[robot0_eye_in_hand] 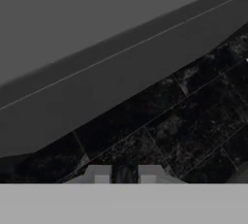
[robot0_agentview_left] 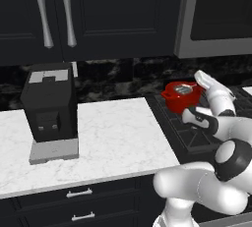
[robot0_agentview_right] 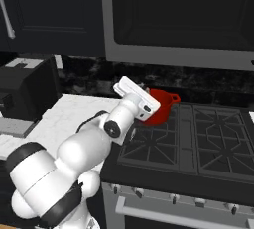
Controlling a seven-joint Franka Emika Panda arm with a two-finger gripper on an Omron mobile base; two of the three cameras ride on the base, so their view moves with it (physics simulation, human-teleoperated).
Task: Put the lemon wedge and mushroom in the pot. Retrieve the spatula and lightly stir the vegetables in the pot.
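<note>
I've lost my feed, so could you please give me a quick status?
Gripper shut, nothing seen held. Red pot on stove, hand above it. Contents unclear.

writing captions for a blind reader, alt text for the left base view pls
A white arm reaches from the lower right to a red pot on a black stove. Left of it, a black coffee machine stands on a white marble counter.

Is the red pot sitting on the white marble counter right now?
No, the red pot stands on the black stove, on its back left burner, to the right of the white marble counter.
</note>
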